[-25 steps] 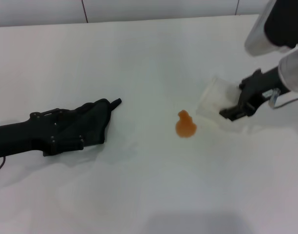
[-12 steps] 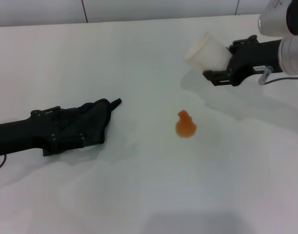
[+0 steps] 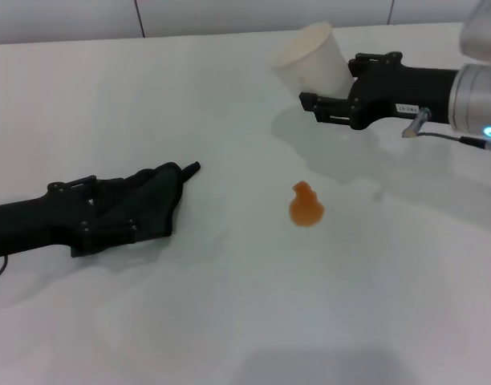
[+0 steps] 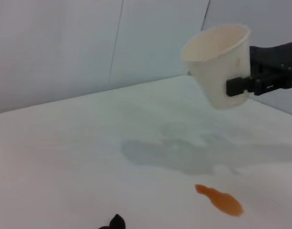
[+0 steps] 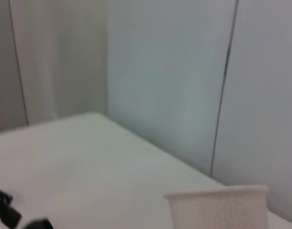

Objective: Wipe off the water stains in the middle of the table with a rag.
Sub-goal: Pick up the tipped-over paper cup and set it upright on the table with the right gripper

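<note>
An orange blotch, the water stains [image 3: 306,206], lies mid-table [image 3: 229,313]; the left wrist view shows the water stains [image 4: 220,200] too. My left gripper [image 3: 137,212] rests low at the left, shut on the dark rag [image 3: 161,196], whose pointed corner aims toward the blotch, about a hand's width away. The rag's tip [image 4: 116,222] peeks into the left wrist view. Beyond the blotch, my right gripper [image 3: 332,108] hovers, shut on a pale cup [image 3: 310,58] whose mouth tilts up and leftward. The same cup [image 4: 217,62] [image 5: 222,207] appears in both wrist views.
A grey wall with panel seams [image 3: 137,16] runs along the table's far edge. The cup and right arm cast a faint shadow [image 4: 170,152] on the table behind the blotch.
My right gripper has carried the cup from low beside the blotch up and away toward the far side, turning its mouth upward. The left gripper and rag have stayed still.
</note>
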